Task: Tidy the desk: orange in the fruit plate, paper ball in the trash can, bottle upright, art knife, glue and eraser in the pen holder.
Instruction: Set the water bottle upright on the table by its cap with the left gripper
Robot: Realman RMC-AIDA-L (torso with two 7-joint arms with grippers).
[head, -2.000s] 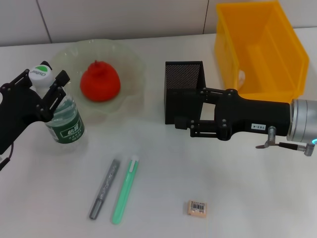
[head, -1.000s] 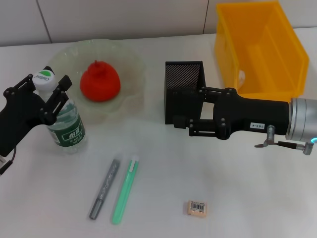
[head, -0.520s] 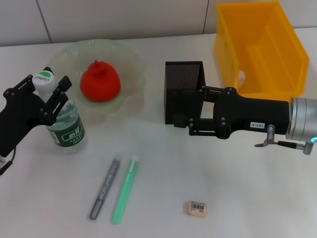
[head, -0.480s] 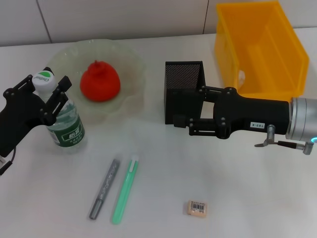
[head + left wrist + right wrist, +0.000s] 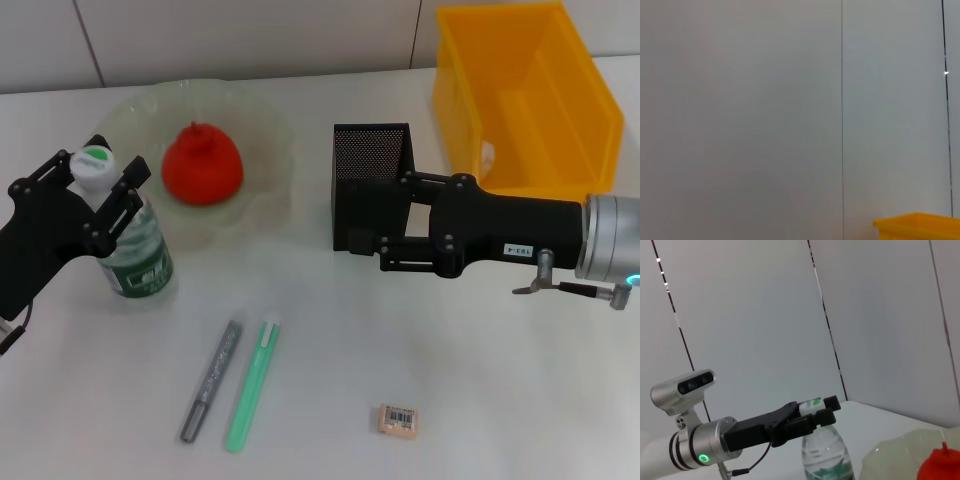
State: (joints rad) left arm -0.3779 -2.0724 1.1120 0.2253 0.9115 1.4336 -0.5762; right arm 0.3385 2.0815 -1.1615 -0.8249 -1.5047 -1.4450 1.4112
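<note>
The left hand (image 5: 100, 195) is spread apart around the upright bottle (image 5: 135, 255) (cap between its fingers); the right hand (image 5: 385, 222) hovers at the pen holder (image 5: 370, 160), fingers apart.

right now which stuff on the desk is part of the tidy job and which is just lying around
Part of the job:
orange in the fruit plate
bottle, upright, left gripper around its neck
eraser
pen holder, right gripper at it
trash can
grey pen-like tool
green pen-like tool

Just lying about:
nothing visible
</note>
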